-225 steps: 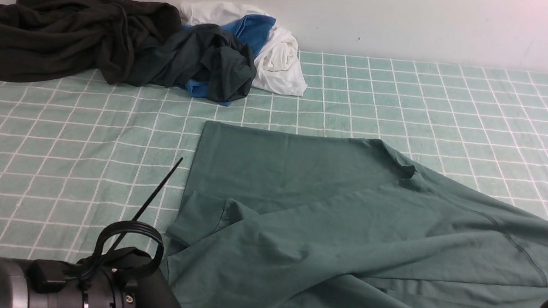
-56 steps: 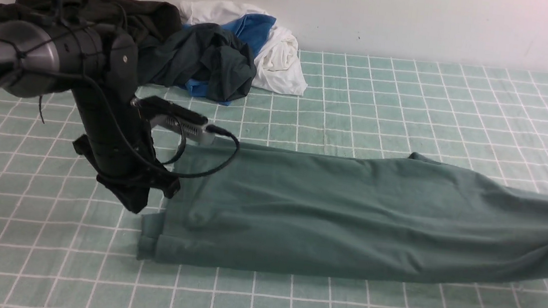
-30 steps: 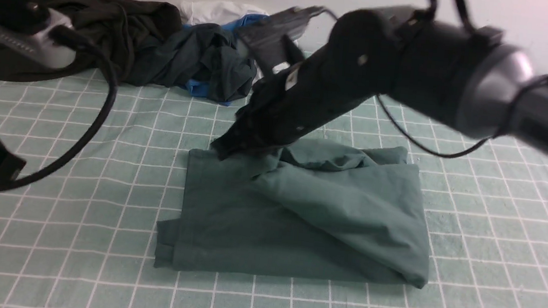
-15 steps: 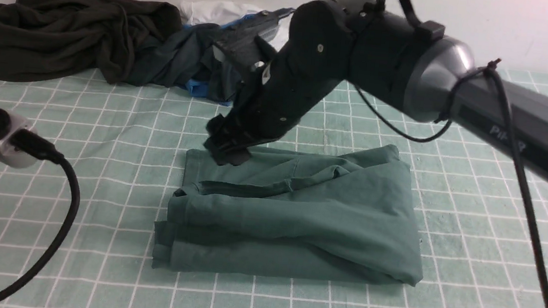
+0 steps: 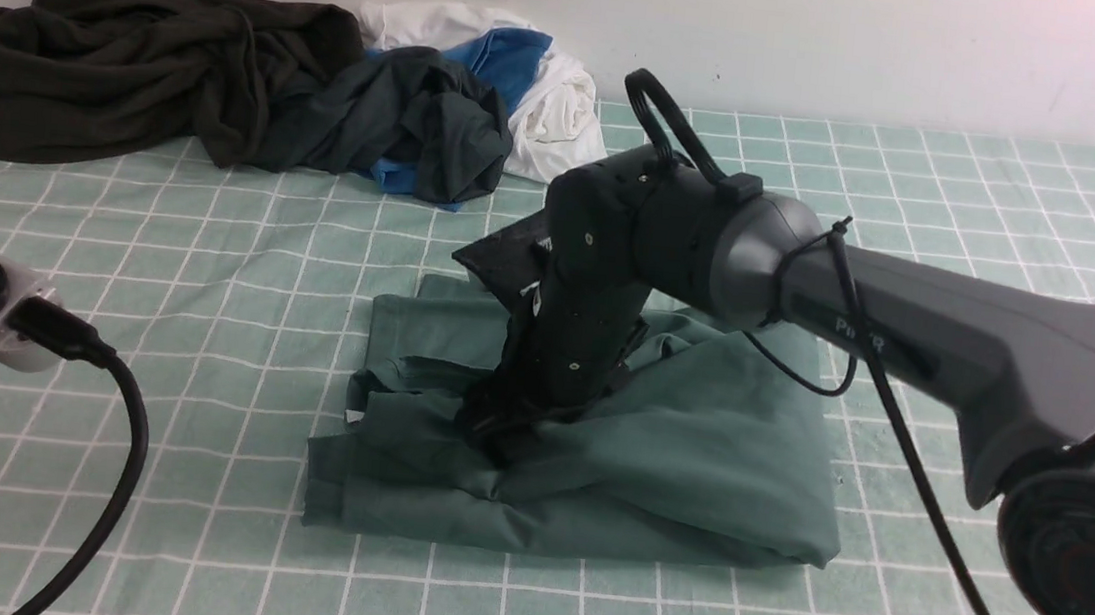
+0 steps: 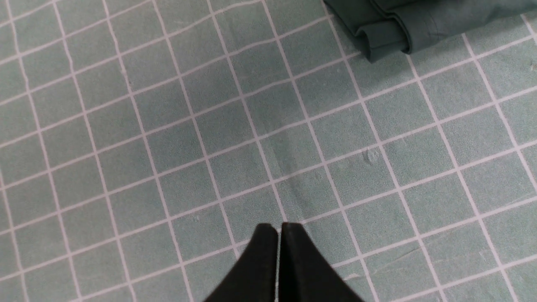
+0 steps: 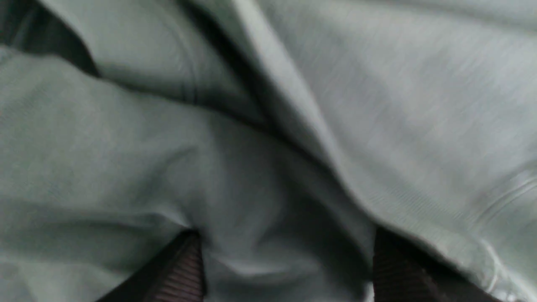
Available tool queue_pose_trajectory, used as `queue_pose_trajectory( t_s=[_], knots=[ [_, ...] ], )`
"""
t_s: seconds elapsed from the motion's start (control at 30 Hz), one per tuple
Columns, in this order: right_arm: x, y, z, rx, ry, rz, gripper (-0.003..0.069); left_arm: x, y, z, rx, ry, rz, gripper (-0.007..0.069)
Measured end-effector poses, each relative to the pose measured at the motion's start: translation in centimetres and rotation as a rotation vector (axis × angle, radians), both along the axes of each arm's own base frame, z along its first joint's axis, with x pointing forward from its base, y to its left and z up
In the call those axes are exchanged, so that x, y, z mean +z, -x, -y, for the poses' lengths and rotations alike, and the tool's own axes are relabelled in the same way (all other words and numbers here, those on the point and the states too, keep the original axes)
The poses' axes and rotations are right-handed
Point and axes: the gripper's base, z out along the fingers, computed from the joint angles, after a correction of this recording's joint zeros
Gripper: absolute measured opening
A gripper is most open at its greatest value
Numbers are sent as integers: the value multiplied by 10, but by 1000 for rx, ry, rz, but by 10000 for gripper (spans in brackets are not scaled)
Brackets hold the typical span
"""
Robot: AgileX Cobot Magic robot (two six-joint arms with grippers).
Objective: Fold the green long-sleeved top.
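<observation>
Spread wide at the fingers of the black right gripper [image 7: 281, 262], with folds of cloth lying between them. Reaching down from the right-hand side, into the upper layer of the large plain sage-green knit long-sleeved top [image 5: 723, 465]. Dented and creased right around those fingertips. Extending to both sides of them, in a low, folded bundle with wrinkled layers, farther to the right than to the left. Showing a small white patch [image 5: 354, 417] at the bundle's edge, left of the right gripper.

Closed, tip against tip, at the black left gripper [image 6: 279, 230]. Held apart from the top, above the green cloth with a white grid [image 6: 176, 138].

Beyond the right gripper and to its left, heaped together: a dark olive-black garment [image 5: 130, 56], a dark teal-grey garment [image 5: 395, 112], and blue cloth [image 5: 506, 62] beside white cloth [image 5: 560, 123].
</observation>
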Motion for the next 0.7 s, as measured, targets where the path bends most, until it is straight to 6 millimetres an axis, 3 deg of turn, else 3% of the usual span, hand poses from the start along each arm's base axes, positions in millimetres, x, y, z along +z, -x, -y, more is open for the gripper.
queue_pose_trajectory(
  t_s=[0.47,0.7],
  knots=[
    [35,-29,-3,-49,-112,225,496,0,0,0,0,-1,1,-3],
    [41,-38,17,-54,12,241,482,0,0,-2,2,-18,4,-3]
  ],
)
